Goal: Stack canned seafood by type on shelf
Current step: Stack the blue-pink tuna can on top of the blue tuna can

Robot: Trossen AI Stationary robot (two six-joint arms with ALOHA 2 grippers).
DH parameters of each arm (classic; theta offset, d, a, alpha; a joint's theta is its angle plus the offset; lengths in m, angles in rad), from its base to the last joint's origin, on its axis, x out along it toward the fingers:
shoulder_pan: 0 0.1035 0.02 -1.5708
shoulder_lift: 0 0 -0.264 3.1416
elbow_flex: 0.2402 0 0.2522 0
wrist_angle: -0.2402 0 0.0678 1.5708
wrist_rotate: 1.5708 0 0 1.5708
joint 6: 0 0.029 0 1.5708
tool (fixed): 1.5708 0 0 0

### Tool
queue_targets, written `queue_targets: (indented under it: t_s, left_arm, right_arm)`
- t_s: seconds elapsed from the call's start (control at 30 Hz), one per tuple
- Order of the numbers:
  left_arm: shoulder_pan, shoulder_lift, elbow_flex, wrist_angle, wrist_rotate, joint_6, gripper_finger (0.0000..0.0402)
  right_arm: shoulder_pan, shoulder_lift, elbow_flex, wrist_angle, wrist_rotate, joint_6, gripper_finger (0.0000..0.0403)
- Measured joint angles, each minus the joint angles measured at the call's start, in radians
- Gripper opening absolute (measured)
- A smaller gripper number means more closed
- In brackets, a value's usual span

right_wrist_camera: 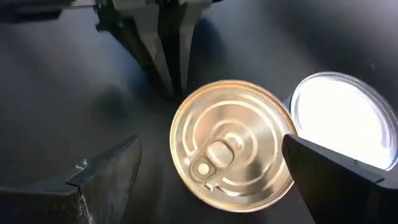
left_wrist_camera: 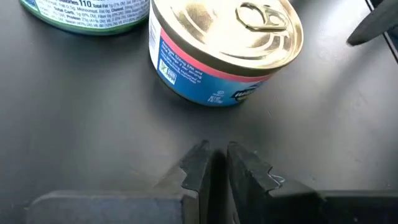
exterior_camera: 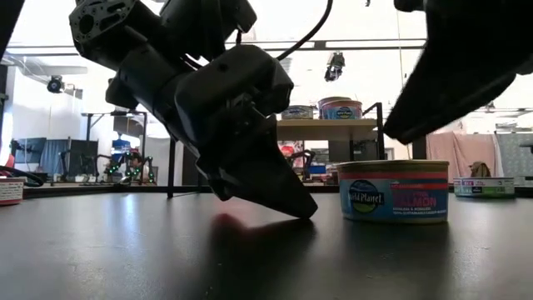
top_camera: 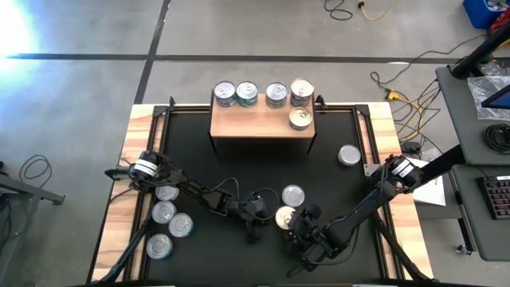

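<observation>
A gold-topped tin (right_wrist_camera: 231,146) is sitting on the black mat (top_camera: 191,159) in front of the shelf (top_camera: 261,126), with the right gripper (right_wrist_camera: 211,171) hanging over it, fingers spread wide on both sides, while the left gripper (left_wrist_camera: 215,167) is resting just beside it, fingers pinched together on nothing.

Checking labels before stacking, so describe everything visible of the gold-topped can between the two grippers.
The gold-topped can is a short round metal tin standing upright on the black mat, with ribbed lid, pull-tab and blue-and-pink salmon label. A silver-topped can sits beside it. The open right gripper straddles it; the shut left gripper points at it, not touching.
</observation>
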Motion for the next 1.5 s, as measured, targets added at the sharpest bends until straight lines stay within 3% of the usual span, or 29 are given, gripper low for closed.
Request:
queue_targets:
  t_s: [0.13, 0.43, 0.67, 0.93, 1.07, 1.17, 1.5]
  left_arm:
    - [0.000, -0.001, -0.002, -0.004, -0.007, 0.010, 0.0040]
    - [0.000, -0.001, -0.003, -0.009, -0.008, 0.005, 0.0040]
    - [0.035, -0.004, -0.002, -0.020, -0.044, 0.085, 0.0040]
    - [0.151, 0.032, -0.003, 0.100, -0.073, 0.030, 0.0040]
    - [0.157, 0.076, 0.029, 0.160, -0.008, 0.067, 0.0040]
    - [0.140, 0.110, 0.092, 0.127, 0.047, 0.077, 0.0040]
    - [0.129, 0.077, 0.209, -0.188, 0.045, 0.183, 0.0040]
  right_arm:
    - [0.005, 0.002, 0.006, -0.018, -0.052, 0.009, 0.0380]
    - [0.079, 0.002, -0.002, -0.116, -0.054, 0.130, 0.0380]
    - [0.074, 0.010, -0.074, -0.096, 0.016, 0.293, 0.0380]
    - [0.005, 0.014, -0.165, 0.314, 0.000, 0.032, 0.0380]
    - [-0.044, 0.019, -0.179, 0.343, 0.040, 0.005, 0.0380]
    - [-0.069, 0.019, -0.183, 0.351, 0.026, -0.014, 0.0380]
    - [-0.061, 0.018, -0.180, 0.377, -0.034, -0.083, 0.0380]
